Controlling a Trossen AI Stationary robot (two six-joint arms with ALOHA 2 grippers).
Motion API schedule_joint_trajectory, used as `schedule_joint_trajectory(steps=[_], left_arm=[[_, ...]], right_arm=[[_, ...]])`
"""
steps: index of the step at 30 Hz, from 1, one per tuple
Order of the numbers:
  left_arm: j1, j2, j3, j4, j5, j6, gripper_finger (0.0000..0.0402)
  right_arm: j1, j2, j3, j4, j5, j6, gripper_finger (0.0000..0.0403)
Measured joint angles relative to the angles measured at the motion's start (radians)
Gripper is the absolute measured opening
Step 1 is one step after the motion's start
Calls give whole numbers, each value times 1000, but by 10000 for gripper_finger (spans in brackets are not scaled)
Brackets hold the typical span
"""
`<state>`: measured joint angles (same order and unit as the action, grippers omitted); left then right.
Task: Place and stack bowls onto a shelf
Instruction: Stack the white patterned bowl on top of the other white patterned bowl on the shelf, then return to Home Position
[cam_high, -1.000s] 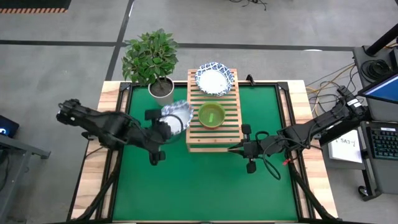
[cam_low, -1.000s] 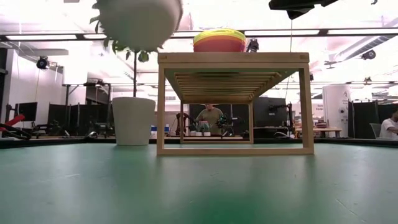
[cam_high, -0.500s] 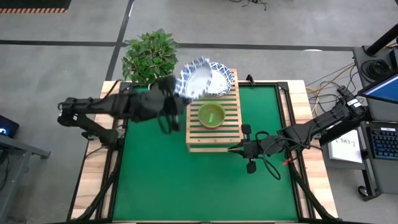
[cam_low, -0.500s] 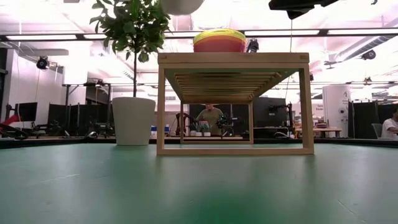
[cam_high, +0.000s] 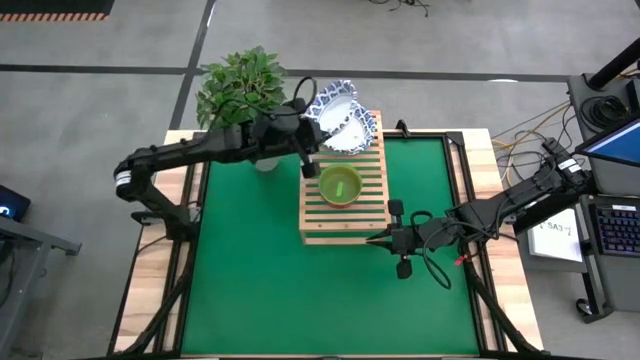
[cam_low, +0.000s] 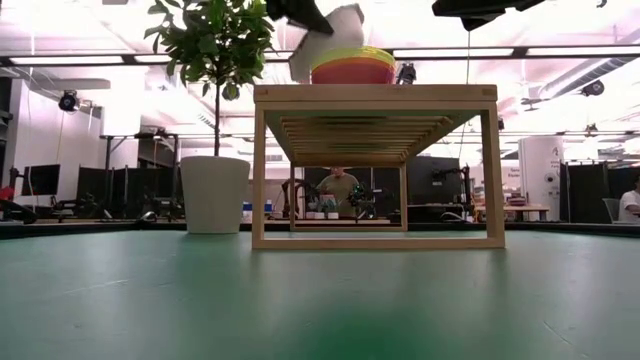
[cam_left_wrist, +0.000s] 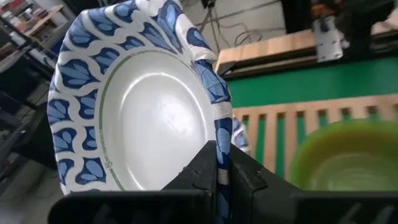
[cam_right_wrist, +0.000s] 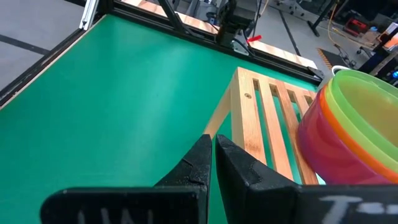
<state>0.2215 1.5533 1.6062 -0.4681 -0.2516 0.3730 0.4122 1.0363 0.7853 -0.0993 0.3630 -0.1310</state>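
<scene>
My left gripper (cam_high: 312, 128) is shut on a white plate with a blue-patterned rim (cam_high: 333, 100), held tilted over the far end of the light-wood slatted shelf (cam_high: 345, 215). Another white blue-rimmed plate (cam_high: 354, 137) lies on the shelf's far end, partly under the held one. A stack of plastic bowls with the green one on top (cam_high: 340, 185) stands on the middle of the shelf; the right wrist view shows its yellow, red and purple layers (cam_right_wrist: 336, 140). My right gripper (cam_high: 383, 240) is shut and empty beside the shelf's near right corner. My left gripper pinches the plate's blue-patterned rim (cam_left_wrist: 221, 134) between its two fingers (cam_left_wrist: 202, 168). The fingers come from the table's left. The plate is lifted clear and tipped up on edge, its white hollow (cam_left_wrist: 155, 124) facing the wrist camera.
A potted plant (cam_high: 240, 88) in a white pot (cam_low: 214, 193) stands at the table's far left, under my left arm. The green mat (cam_high: 290, 290) lies bare in front of the shelf. Wooden table edges (cam_high: 150, 290) frame the mat. A person (cam_low: 338, 188) shows far behind.
My left gripper has carried the white plate from beside the shelf's left side up, toward the far edge and to the right, over the shelf's far end. The plate has tipped from nearly level onto its edge.
</scene>
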Motion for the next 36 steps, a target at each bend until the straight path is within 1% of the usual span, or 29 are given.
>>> schedule_joint_trajectory(steps=[11, 16, 23, 27, 32, 34, 36], left_arm=[[46, 105, 1, 59, 0, 13, 4], [60, 126, 1, 89, -1, 21, 34], [67, 118, 2, 86, -3, 1, 98], [51, 103, 2, 81, -3, -25, 127], [27, 88, 2, 48, 1, 0, 141], [24, 81, 2, 13, 3, -35, 138], [18, 74, 2, -62, 52, -89, 132]], right_arm=[[0, 0, -2, 0, 0, -1, 13], [0, 0, -2, 0, 0, -1, 13], [0, 0, -3, -3, 0, -1, 13], [0, 0, -3, -3, 0, -1, 13], [0, 0, -3, -3, 0, -1, 13], [0, 0, -3, -3, 0, -1, 13], [0, 0, -3, -4, 0, -6, 13]])
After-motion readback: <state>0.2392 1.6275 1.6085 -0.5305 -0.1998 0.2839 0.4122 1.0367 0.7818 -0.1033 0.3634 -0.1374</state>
